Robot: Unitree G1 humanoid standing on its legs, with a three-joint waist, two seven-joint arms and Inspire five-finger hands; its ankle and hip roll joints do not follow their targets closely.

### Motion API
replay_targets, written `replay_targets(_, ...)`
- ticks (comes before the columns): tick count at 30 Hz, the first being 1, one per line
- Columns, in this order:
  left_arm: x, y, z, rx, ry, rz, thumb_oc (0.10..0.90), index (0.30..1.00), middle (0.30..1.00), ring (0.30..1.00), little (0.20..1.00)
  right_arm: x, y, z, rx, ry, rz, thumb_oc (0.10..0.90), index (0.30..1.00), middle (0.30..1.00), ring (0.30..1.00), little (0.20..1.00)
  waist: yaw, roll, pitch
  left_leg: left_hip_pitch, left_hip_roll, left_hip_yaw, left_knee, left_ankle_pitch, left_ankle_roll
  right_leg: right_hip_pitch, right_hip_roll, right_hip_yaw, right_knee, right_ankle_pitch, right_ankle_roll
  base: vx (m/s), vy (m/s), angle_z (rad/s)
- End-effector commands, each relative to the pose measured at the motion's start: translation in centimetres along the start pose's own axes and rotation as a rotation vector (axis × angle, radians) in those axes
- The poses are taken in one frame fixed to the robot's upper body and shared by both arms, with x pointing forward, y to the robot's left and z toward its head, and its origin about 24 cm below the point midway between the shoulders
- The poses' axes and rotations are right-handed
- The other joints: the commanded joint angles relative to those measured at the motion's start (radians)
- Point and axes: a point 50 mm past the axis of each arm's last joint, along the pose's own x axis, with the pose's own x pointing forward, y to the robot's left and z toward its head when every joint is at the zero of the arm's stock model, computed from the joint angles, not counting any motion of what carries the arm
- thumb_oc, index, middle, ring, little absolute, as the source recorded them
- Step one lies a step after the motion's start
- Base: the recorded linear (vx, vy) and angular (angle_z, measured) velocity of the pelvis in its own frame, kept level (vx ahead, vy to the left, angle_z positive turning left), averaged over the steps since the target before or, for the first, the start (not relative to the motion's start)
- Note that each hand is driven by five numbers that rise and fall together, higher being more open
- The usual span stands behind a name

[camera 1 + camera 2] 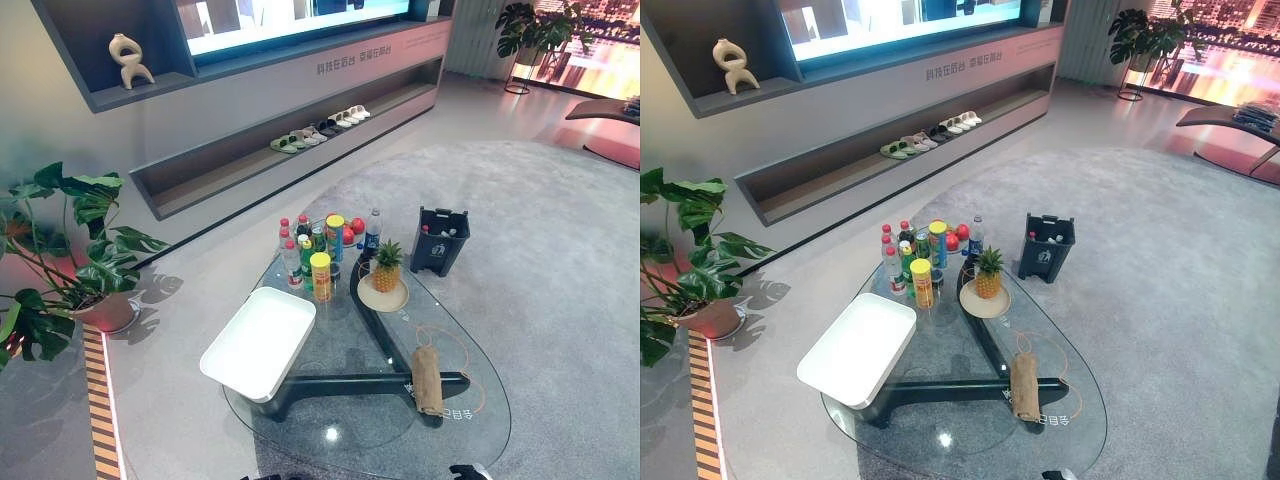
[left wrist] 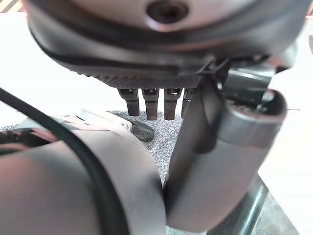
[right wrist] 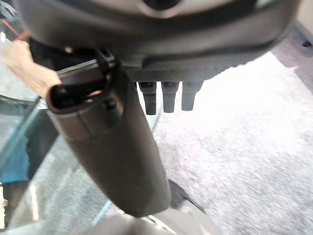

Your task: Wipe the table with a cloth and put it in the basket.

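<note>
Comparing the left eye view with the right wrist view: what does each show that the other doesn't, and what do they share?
Left eye alone: the white tray, the pineapple on its plate, the bottles and cans, the dark basket on the carpet. Right wrist alone: the right hand, fingers straight, holding nothing. Both: the glass table and the brown cloth lying on it untouched, seen as a tan corner in the wrist view.

Cloth (image 3: 24,66) cut off at frame edge, basket (image 1: 440,240) contents too small to tell

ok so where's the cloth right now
The cloth lies rolled on the glass table, near its right front edge, in front of the pineapple on its plate; neither hand touches it.
</note>
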Motion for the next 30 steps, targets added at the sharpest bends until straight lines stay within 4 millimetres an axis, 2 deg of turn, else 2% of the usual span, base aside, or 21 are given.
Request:
replay_targets(1,0.2,-1.4,1.2,0.079,-0.009,-0.007,0.800,0.900,0.900,0.900,0.900,0.3,-2.9,5.5,-0.075,-0.256,-0.171,0.800,0.900,0.900,0.900,0.900,0.017,-0.046,0.039,0.025,-0.077,0.031,0.041,-0.127,0.037,-0.065,-0.034,0.026,0.032,0.030,0.049,0.00,0.000,0.00)
replay_targets(6,0.1,-0.9,1.0,0.080,-0.019,0.001,0.800,0.900,0.900,0.900,0.900,-0.4,-4.3,8.0,-0.058,-0.389,-0.249,0.800,0.900,0.900,0.900,0.900,0.008,-0.055,0.051,0.009,-0.078,0.047,0.070,-0.140,0.040,-0.079,-0.036,0.035,0.034,0.035,0.052,0.00,0.000,0.00)
replay_targets(10,0.0,-1.2,1.9,0.083,-0.072,-0.018,0.800,0.900,0.900,0.900,0.900,-1.7,-5.8,11.0,-0.020,-0.516,-0.306,0.800,0.900,0.900,0.900,0.900,0.000,-0.065,0.085,-0.043,-0.080,0.059,0.127,-0.151,0.046,-0.123,-0.037,0.043,0.063,0.034,0.050,-0.03,-0.011,-0.03)
replay_targets(12,0.0,-1.5,2.5,0.081,-0.092,-0.029,0.800,0.900,0.900,0.900,0.900,-2.3,-6.5,12.2,0.009,-0.565,-0.334,0.800,0.900,0.900,0.900,0.900,-0.003,-0.070,0.106,-0.074,-0.079,0.064,0.156,-0.155,0.049,-0.152,-0.036,0.044,0.085,0.030,0.045,-0.13,-0.034,0.00)
replay_targets(15,-0.1,-2.4,4.4,0.073,-0.147,-0.045,0.800,0.900,0.900,0.900,0.900,-3.8,-8.0,15.1,0.089,-0.684,-0.411,0.800,0.900,0.900,0.900,0.900,-0.009,-0.077,0.181,-0.157,-0.076,0.067,0.218,-0.156,0.050,-0.228,-0.032,0.042,0.143,0.021,0.034,-0.23,-0.037,0.01)
replay_targets(16,-0.2,-2.8,5.1,0.071,-0.171,-0.050,0.800,0.900,0.900,0.900,0.900,-4.5,-8.6,16.2,0.126,-0.731,-0.447,0.800,0.900,0.900,0.900,0.900,-0.012,-0.076,0.210,-0.185,-0.075,0.062,0.226,-0.151,0.050,-0.258,-0.029,0.043,0.164,0.017,0.031,-0.16,-0.024,-0.02)
replay_targets(21,-0.5,-3.9,6.7,0.039,-0.257,-0.087,0.800,0.900,0.900,0.900,0.900,-6.3,-10.3,18.3,0.248,-0.822,-0.550,0.800,0.900,0.900,0.900,0.900,-0.018,-0.066,0.278,-0.247,-0.082,0.050,0.222,-0.128,0.050,-0.337,-0.021,0.043,0.197,0.018,0.026,-0.11,-0.009,0.00)
replay_targets(23,-0.6,-4.1,6.9,0.043,-0.267,-0.092,0.800,0.900,0.900,0.900,0.900,-6.6,-10.6,18.7,0.266,-0.840,-0.572,0.800,0.900,0.900,0.900,0.900,-0.018,-0.064,0.287,-0.260,-0.084,0.048,0.223,-0.125,0.049,-0.350,-0.021,0.042,0.200,0.020,0.026,-0.07,0.000,0.02)
replay_targets(30,-1.0,-6.0,8.5,0.049,-0.328,-0.157,0.800,0.900,0.900,0.900,0.900,-9.2,-13.1,22.2,0.428,-0.956,-0.686,0.800,0.900,0.900,0.900,0.900,-0.018,-0.038,0.359,-0.343,-0.100,0.044,0.258,-0.119,0.043,-0.428,-0.023,0.036,0.222,0.026,0.015,-0.05,0.033,0.00)
